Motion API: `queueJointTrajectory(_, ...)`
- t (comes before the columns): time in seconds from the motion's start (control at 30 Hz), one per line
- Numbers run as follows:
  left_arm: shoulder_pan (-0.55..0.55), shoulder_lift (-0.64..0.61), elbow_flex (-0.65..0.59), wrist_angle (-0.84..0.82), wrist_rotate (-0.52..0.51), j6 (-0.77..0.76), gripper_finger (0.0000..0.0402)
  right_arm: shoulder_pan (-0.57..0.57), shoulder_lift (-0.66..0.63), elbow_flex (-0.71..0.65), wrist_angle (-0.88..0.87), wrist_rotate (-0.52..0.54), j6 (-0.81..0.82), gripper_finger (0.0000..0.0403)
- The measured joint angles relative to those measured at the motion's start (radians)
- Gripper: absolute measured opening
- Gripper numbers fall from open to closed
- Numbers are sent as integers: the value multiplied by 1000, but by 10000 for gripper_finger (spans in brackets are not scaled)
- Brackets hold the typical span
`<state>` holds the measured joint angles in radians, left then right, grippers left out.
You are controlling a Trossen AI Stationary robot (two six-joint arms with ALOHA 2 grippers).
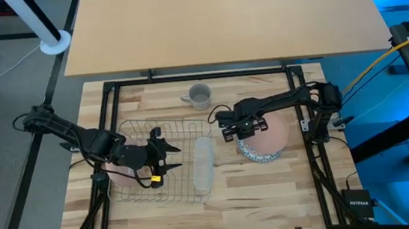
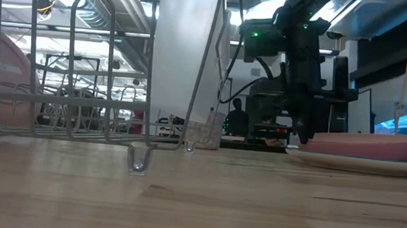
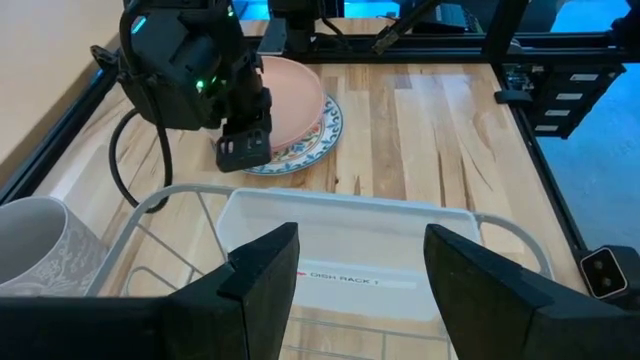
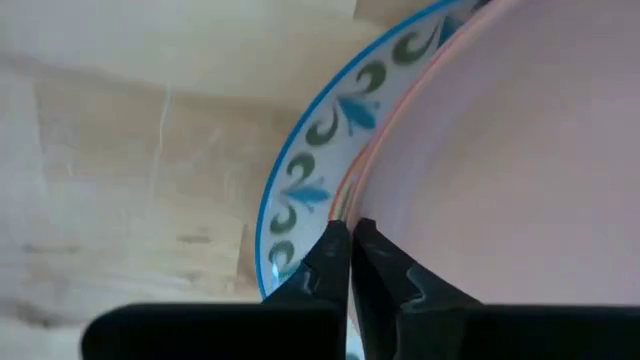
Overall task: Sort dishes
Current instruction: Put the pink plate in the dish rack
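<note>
Sorting partly done, to judge from the layout. One salmon-pink plate (image 1: 120, 174) already standing on edge in the wire rack (image 1: 183, 124), just behind the left claw (image 1: 165, 157); same plate visible at the far end of the rack in the low view. Left claw hovering above the rack interior with fingers spread wide and nothing between them, facing the white tray (image 3: 340, 235) labelled "DISH RACK" at the rack's end. Two plates left to move: second salmon-pink plate (image 1: 273, 139) stacked on the green-blue patterned plate (image 3: 318, 138), both lying flat on the worktop (image 1: 256, 181) directly beneath and ahead of the right claw (image 4: 350, 250). Right claw lowered to the near rim of the pink plate, fingers nearly together and pinching that rim, as seen in the right wrist view; plate apparently not yet raised, resting level on the patterned one in the low view. Grey mug (image 1: 199, 95) apart from both claws, beyond the rack. Remaining, by estimate: lifting the gripped pink plate into the rack, then the patterned plate.
</note>
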<state>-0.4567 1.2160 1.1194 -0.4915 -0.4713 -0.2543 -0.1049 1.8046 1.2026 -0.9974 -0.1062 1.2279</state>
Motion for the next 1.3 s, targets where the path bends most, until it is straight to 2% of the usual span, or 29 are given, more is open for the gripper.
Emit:
queueJointTrajectory(0.27, 0, 0, 0, 0, 0, 0, 208, 1, 0, 0, -2, -34, -44, 4)
queueJointTrajectory(0.4, 0, 0, 0, -8, 0, 0, 208, 0, 0, 18, -30, -97, -167, 4)
queueJointTrajectory(0.5, 0, 0, 0, -32, 0, 0, 208, 1, 0, 56, -92, -99, -207, 4)
queueJointTrajectory(0.8, 0, 0, 0, -52, 0, 1, 208, 1, 0, 217, -300, -78, -322, 3)
queueJointTrajectory(1.3, 0, 0, 0, -45, 0, 258, 208, 26, 0, 561, -526, -12, -619, 3)
